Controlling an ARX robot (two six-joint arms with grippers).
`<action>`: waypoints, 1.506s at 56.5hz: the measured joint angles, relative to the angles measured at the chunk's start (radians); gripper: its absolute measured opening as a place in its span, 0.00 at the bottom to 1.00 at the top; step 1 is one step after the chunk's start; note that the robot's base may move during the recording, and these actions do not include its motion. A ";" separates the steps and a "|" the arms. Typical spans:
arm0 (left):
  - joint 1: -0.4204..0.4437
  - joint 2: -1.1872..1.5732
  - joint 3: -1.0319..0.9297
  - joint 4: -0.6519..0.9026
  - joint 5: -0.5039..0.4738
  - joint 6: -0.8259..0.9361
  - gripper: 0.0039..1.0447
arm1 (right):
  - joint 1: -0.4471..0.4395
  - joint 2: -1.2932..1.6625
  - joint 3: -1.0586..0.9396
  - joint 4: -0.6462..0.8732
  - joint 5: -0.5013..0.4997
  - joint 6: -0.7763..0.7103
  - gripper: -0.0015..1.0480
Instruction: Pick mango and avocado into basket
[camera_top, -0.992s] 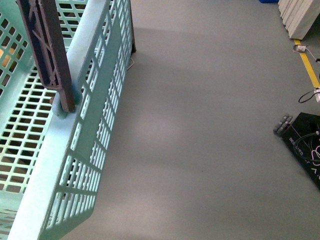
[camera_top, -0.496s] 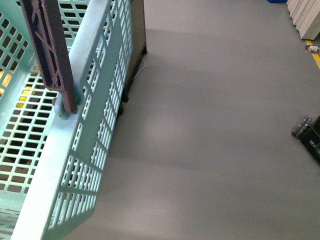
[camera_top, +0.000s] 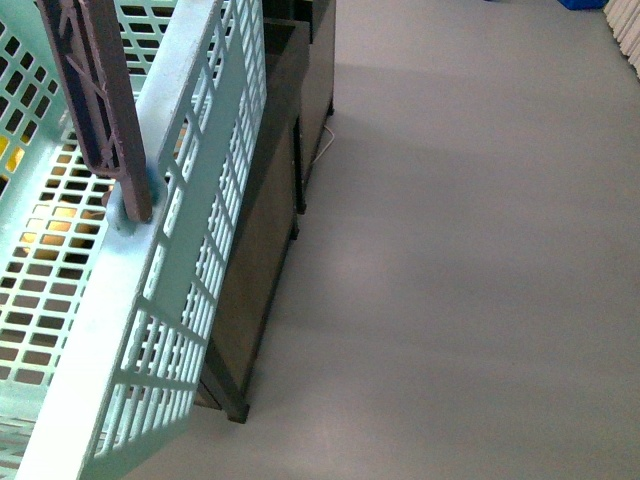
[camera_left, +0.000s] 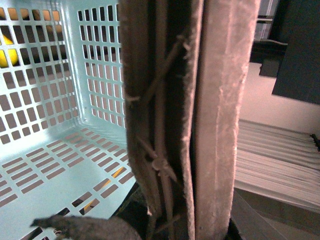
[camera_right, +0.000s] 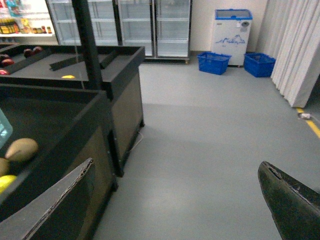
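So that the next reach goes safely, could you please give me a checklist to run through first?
1. Right gripper jaws open, nothing between them: ok.
2. Basket floor free for fruit: ok.
3. Handle firmly held: cannot tell; it fills the left wrist view.
4. Mango found: cannot tell; one yellow fruit is cut off at the picture's edge.
5. Avocado found: not ok; no dark green fruit shows.

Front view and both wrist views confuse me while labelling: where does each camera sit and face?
Front view: on the body, down at the basket, its handle, a dark stand; no arms.
Left wrist view: against the handle, basket behind; maybe a fingertip.
Right wrist view: along the floor toward fridges; right gripper open.
Front and left share the basket.
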 joint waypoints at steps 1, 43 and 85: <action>0.000 0.000 0.000 0.000 0.000 0.000 0.17 | 0.000 0.000 0.000 0.000 0.001 0.000 0.92; 0.000 0.000 0.000 0.000 0.003 0.000 0.17 | 0.000 -0.001 0.000 0.000 -0.003 0.000 0.92; 0.000 0.000 0.000 0.000 0.001 0.000 0.17 | 0.000 -0.001 0.000 0.000 -0.002 0.000 0.92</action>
